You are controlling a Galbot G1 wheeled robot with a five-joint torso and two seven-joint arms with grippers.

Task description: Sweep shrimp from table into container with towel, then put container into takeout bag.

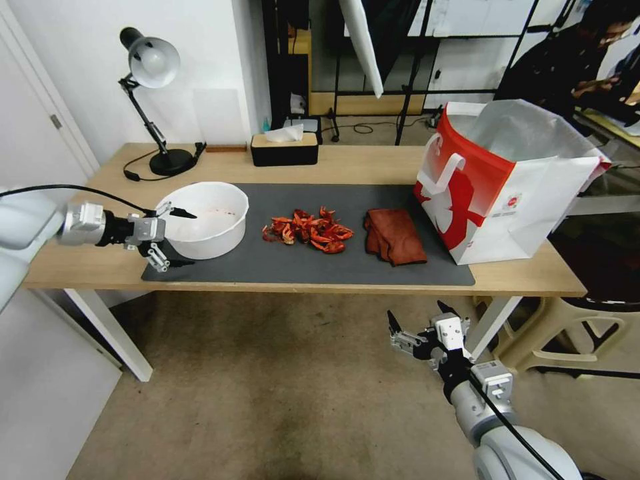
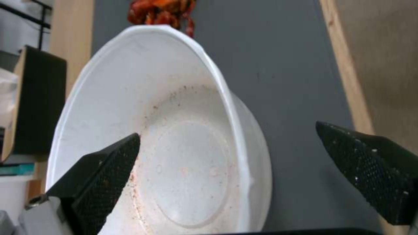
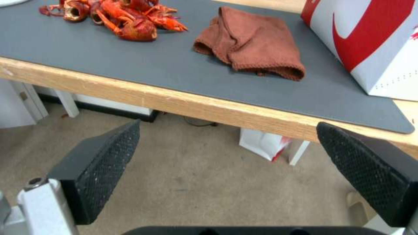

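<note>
Nearest to the head camera is the right gripper, which hangs over the carpet in front of the table, a little higher than its top; its fingers stand wide apart and hold nothing; in the right wrist view the two black pads frame the floor and the wooden table edge, with the towel and the shrimp lying farther on the mat.

On the table lies a dark grey mat; the container, a round white bowl, stands on the mat's left part; it is upright, and its inside shows only small reddish stains. Just to its right, apart from it, the shrimp lie in a heap on the middle of the mat; the towel lies crumpled beside the heap on the right, not touching it; the takeout bag stands open at the right end of the table, near the towel.

At the left side, the left gripper reaches toward the container; its fingers are spread apart, one finger above the rim and over the inside of the bowl, the other outside the wall over the mat; whether a finger touches the rim I cannot tell.

Behind, a black desk lamp and a black tissue box stand at the table's far edge.
</note>
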